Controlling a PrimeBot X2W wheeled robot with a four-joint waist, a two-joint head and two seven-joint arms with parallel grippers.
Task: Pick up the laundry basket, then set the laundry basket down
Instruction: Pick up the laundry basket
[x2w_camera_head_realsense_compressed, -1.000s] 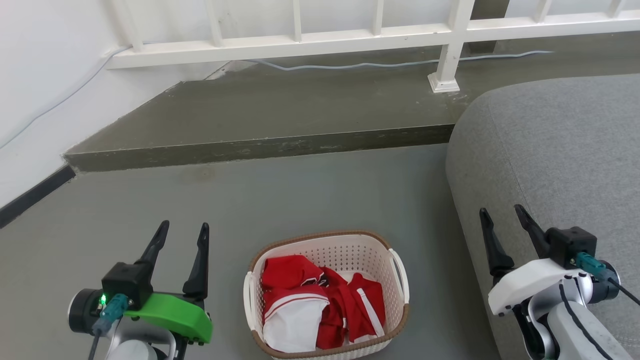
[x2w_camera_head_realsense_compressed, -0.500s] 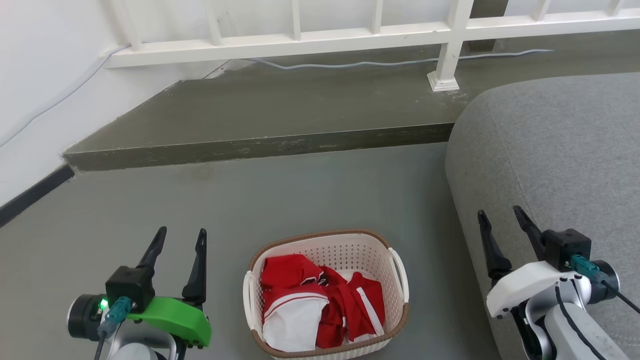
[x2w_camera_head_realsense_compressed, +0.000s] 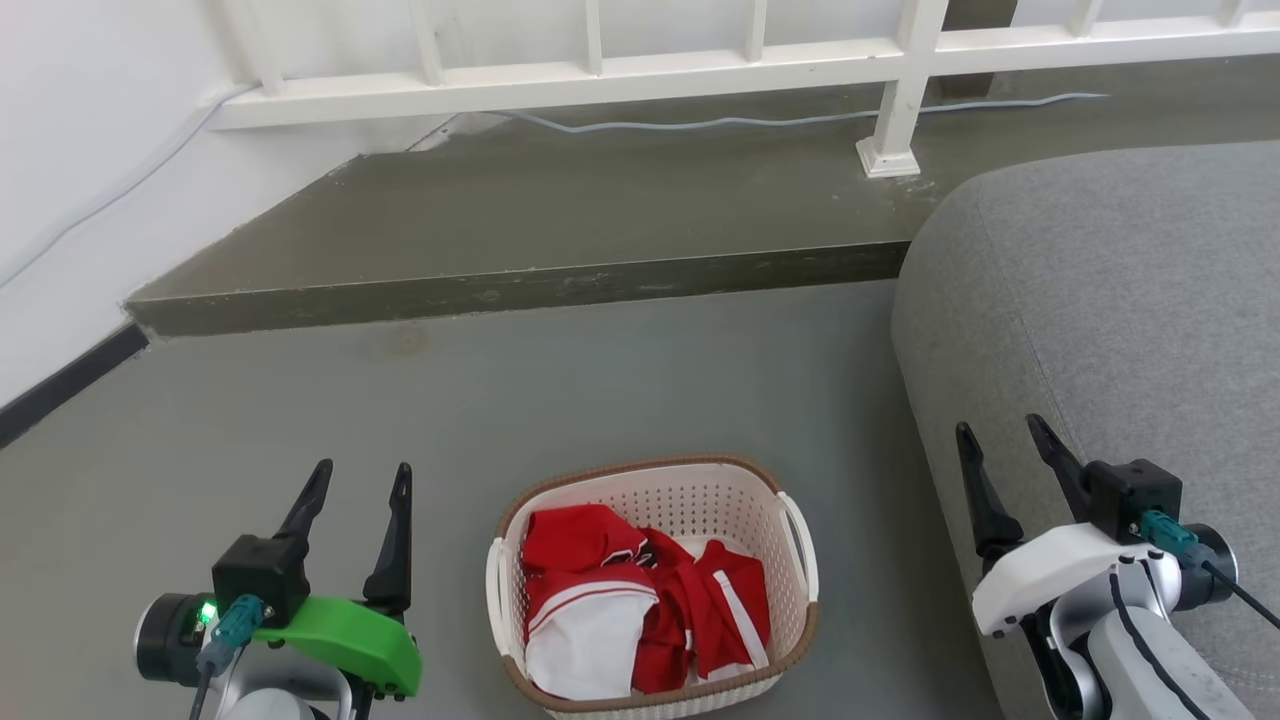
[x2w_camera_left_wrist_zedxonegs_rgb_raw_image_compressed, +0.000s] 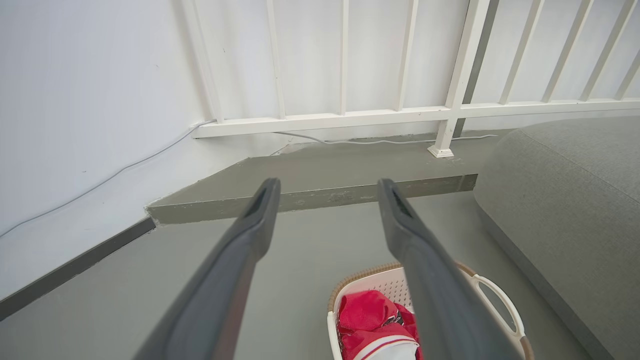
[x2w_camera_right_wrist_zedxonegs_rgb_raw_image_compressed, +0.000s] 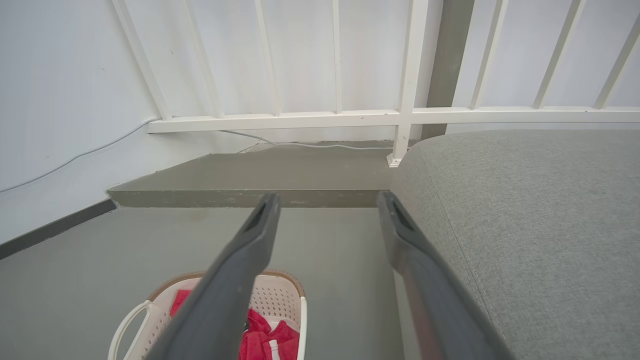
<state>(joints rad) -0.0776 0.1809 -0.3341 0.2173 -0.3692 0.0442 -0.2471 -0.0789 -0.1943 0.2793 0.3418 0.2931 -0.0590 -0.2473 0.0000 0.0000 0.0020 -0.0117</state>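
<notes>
The laundry basket (x2w_camera_head_realsense_compressed: 745, 505), cream-white and perforated with a brown rim, stands on the grey floor at the bottom centre of the head view, holding red and white clothes (x2w_camera_head_realsense_compressed: 640, 600). My left gripper (x2w_camera_head_realsense_compressed: 360, 480) hangs open to its left, clear of the white side handle (x2w_camera_head_realsense_compressed: 494, 582). On the other side my right gripper (x2w_camera_head_realsense_compressed: 1000, 435) is open too, in front of the sofa. The left wrist view has the basket (x2w_camera_left_wrist_zedxonegs_rgb_raw_image_compressed: 372, 282) low and to the right, behind the right finger (x2w_camera_left_wrist_zedxonegs_rgb_raw_image_compressed: 425, 270). Its rim (x2w_camera_right_wrist_zedxonegs_rgb_raw_image_compressed: 287, 280) sits low and left in the right wrist view.
A grey sofa (x2w_camera_head_realsense_compressed: 1120, 330) fills the right side, close to the basket. A raised concrete step (x2w_camera_head_realsense_compressed: 520, 290) crosses ahead, with a white railing (x2w_camera_head_realsense_compressed: 640, 75) and a cable (x2w_camera_head_realsense_compressed: 700, 125) on it. A white wall (x2w_camera_head_realsense_compressed: 80, 150) with dark skirting runs along the left.
My left gripper has sunk a little lower in the head view. The basket and the right gripper stay about where they were, apart from a slight shift of the whole picture.
</notes>
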